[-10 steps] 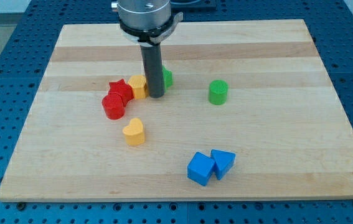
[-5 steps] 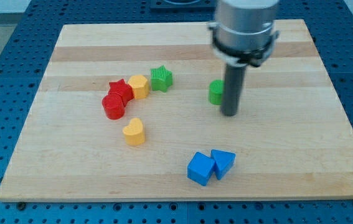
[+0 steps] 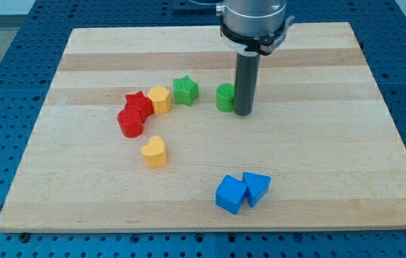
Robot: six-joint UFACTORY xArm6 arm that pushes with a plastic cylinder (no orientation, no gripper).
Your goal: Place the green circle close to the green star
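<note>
The green circle [image 3: 225, 97] stands on the wooden board, a little above its middle. The green star [image 3: 185, 90] lies a short gap to its left. My tip [image 3: 243, 112] rests on the board right against the green circle's right side. The rod rises straight up from the tip to the arm's grey head [image 3: 253, 21] at the view's top.
A yellow block [image 3: 160, 99], a red star [image 3: 139, 104] and a red round block [image 3: 130, 122] cluster left of the green star. A yellow heart [image 3: 155, 151] lies below them. A blue cube [image 3: 230, 194] and a blue triangular block [image 3: 256, 188] sit near the view's bottom.
My tip went from beside the green star to the circle's right side, then moved left. The green circle has slid left toward the green star.
</note>
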